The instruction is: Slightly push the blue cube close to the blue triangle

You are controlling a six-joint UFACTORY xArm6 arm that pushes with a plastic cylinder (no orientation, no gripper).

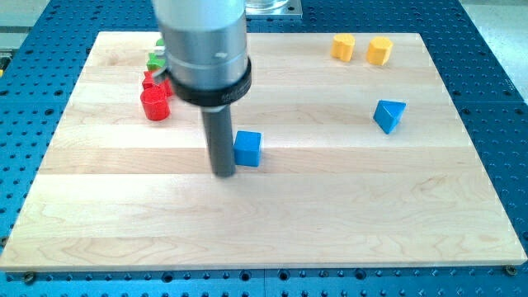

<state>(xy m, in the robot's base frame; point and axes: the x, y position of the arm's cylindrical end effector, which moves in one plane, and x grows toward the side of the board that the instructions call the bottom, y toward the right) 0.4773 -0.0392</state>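
Note:
The blue cube sits near the middle of the wooden board. The blue triangle lies well to the view's right of it, a little higher. My tip stands just to the view's left of the blue cube, close against its left side; contact cannot be told. The rod and its wide grey mount rise from there to the view's top.
Two yellow blocks sit at the board's top right. A red cylinder, another red block and a green block cluster at the top left, partly hidden by the mount.

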